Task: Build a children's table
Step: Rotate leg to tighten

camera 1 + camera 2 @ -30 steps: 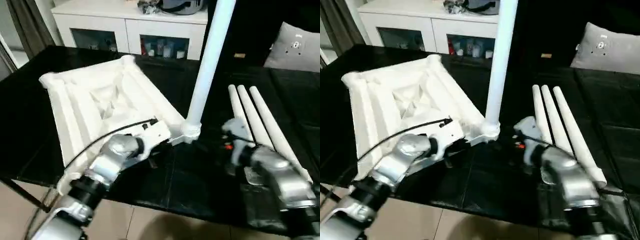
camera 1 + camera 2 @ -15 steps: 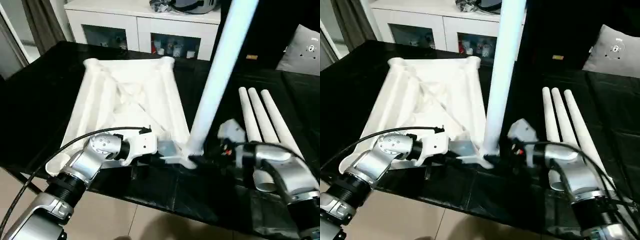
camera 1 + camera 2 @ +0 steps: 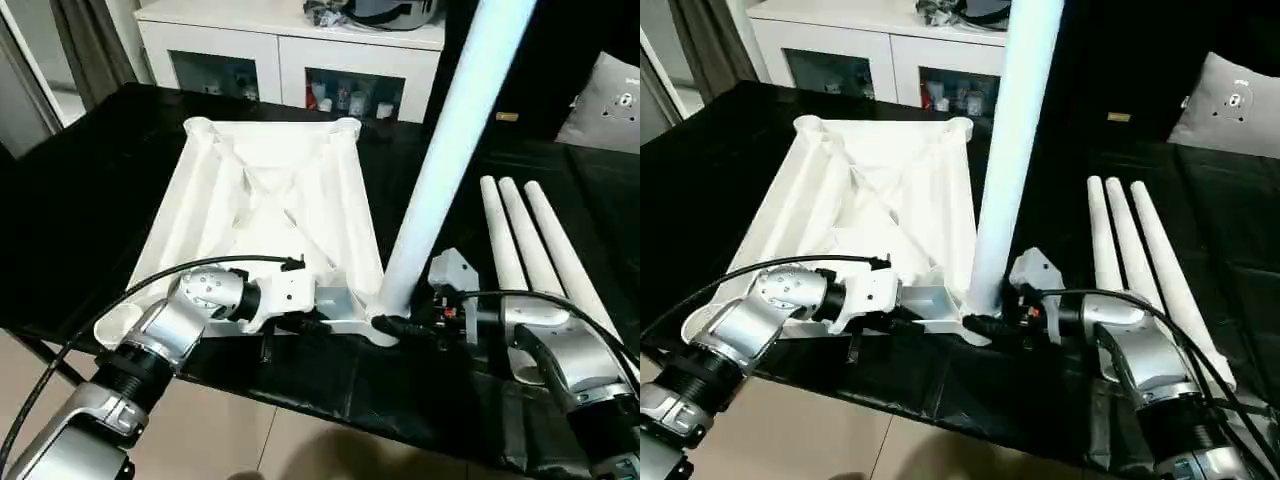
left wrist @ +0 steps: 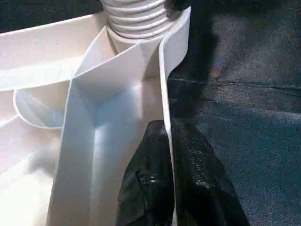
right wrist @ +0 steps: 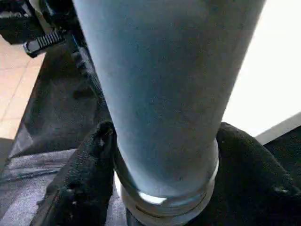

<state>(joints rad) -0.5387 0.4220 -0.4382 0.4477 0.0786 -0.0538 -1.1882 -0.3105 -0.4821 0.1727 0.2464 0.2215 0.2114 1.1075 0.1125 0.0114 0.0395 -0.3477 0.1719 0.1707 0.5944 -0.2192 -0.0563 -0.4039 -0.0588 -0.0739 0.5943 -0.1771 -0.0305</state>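
The children's table tabletop (image 3: 260, 190) lies upside down on the black work table, its ribbed underside facing up. One white leg (image 3: 440, 170) stands upright in its near right corner socket. My left gripper (image 4: 168, 174) is shut on the tabletop's near rim wall, just beside that socket. My right gripper (image 3: 397, 326) reaches in from the right. Its black fingers (image 5: 80, 179) press on both sides of the upright leg's base (image 5: 164, 141). Three loose legs (image 3: 530, 250) lie side by side to the right of the tabletop.
A white cabinet with glass doors (image 3: 290, 50) stands behind the work table, and a grey cushion (image 3: 612, 105) lies at the far right. The work table's front edge (image 3: 300, 385) runs just below both grippers, with tiled floor beyond it.
The tabletop has swung round in my left gripper, bringing the legged corner nearer the front edge. My right gripper has moved in to the leg's base and closed around it.
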